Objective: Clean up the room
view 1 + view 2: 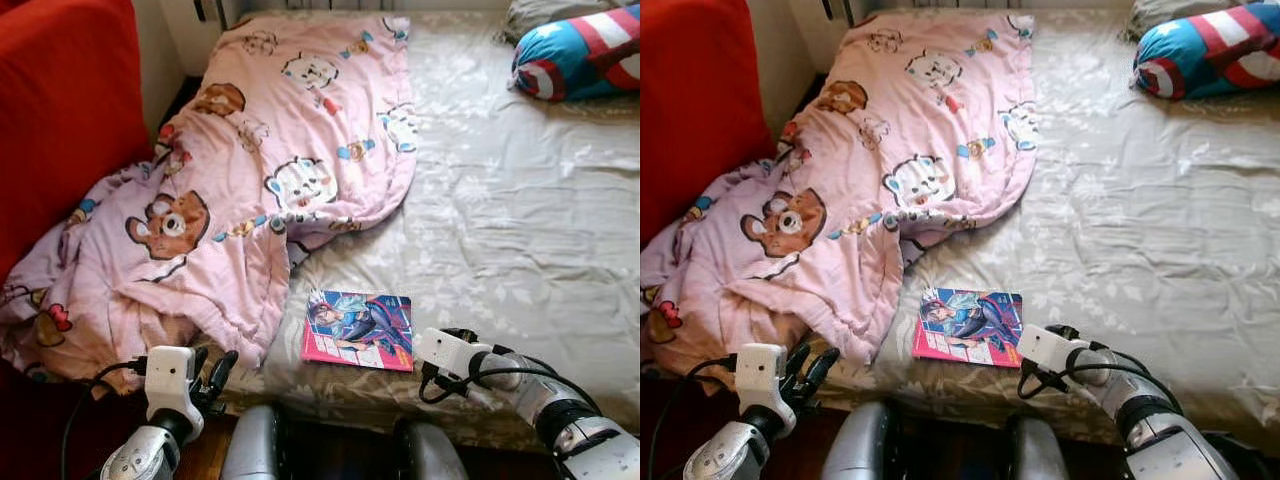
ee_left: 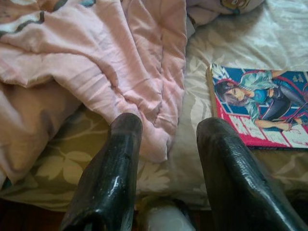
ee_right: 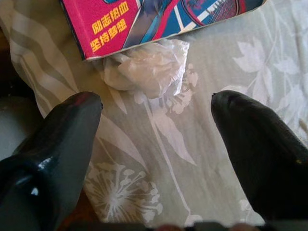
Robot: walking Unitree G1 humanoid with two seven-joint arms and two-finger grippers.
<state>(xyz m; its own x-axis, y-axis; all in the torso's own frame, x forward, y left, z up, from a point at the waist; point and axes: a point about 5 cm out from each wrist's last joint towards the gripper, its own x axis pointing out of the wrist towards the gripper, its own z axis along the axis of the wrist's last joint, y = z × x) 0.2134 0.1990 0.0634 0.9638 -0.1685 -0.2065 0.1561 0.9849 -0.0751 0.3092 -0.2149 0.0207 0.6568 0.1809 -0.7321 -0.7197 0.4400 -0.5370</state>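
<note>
Your right gripper (image 3: pixel 156 144) hangs wide open and empty over the near edge of the bed (image 1: pixel 520 230), its two black fingers spread to either side of bare leaf-patterned sheet. Straight ahead of the fingertips, just beyond them, lies a small crumpled wad of clear plastic (image 3: pixel 149 67), touching the near edge of the comic book (image 1: pixel 360 330). That is the relation your next move turns on: the wad sits between the gripper and the book, so a short reach forward should put the fingers around it, though the book's edge is close enough to be caught as well. The book lies flat with its long axis running along the bed's near edge, and the right arm is nearer to both things.

Your left gripper (image 2: pixel 166 163) is also open and holds nothing. It points at the near edge of the bed where a fold of the pink cartoon-print blanket (image 1: pixel 270 180) hangs down, with the book off to its side and farther away.

Outward from there, the blanket is heaped over the bed's left side, spilling toward a red piece of furniture (image 1: pixel 60 120). A blue, red and white shield-print pillow (image 1: pixel 580 55) sits at the far right corner. The rest of the sheet is wrinkled.
</note>
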